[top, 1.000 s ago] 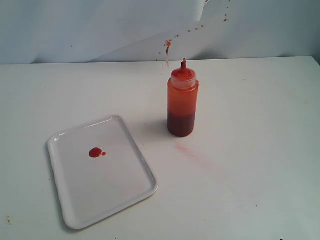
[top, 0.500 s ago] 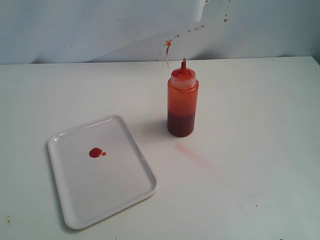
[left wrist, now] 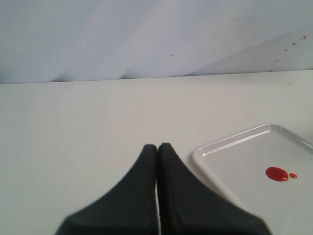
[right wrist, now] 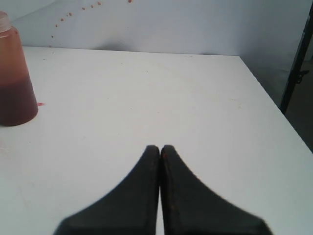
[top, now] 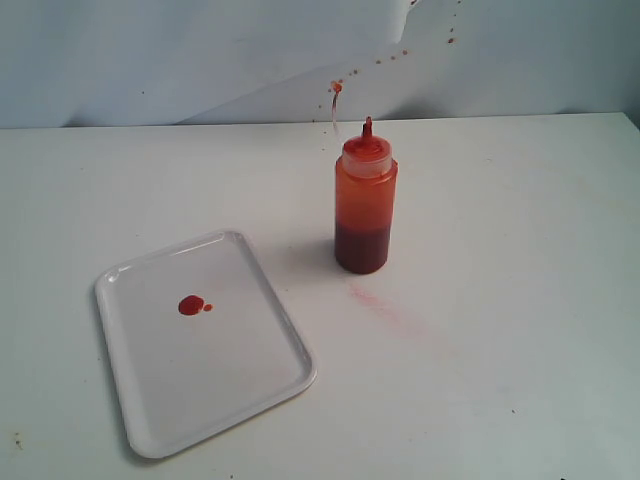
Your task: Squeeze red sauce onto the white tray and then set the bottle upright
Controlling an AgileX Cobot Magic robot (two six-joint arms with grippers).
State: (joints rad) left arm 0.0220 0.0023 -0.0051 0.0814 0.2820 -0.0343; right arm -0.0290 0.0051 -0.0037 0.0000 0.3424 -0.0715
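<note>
The squeeze bottle [top: 365, 205] stands upright on the white table, right of the white tray [top: 260, 390]; its lower part also shows in the right wrist view as the bottle [right wrist: 14, 83]. A round blob of red sauce [top: 191, 305] with a tiny droplet lies on the tray, seen too in the left wrist view as red sauce [left wrist: 277, 173] on the tray [left wrist: 220, 161]. My left gripper [left wrist: 157, 147] is shut and empty, well apart from the tray. My right gripper [right wrist: 160, 148] is shut and empty, well apart from the bottle. Neither arm shows in the exterior view.
A faint pink smear [top: 385, 308] marks the table in front of the bottle. Red specks [top: 340, 85] dot the pale backdrop behind it. The table's edge [right wrist: 274, 107] and a dark stand [right wrist: 298, 63] show in the right wrist view.
</note>
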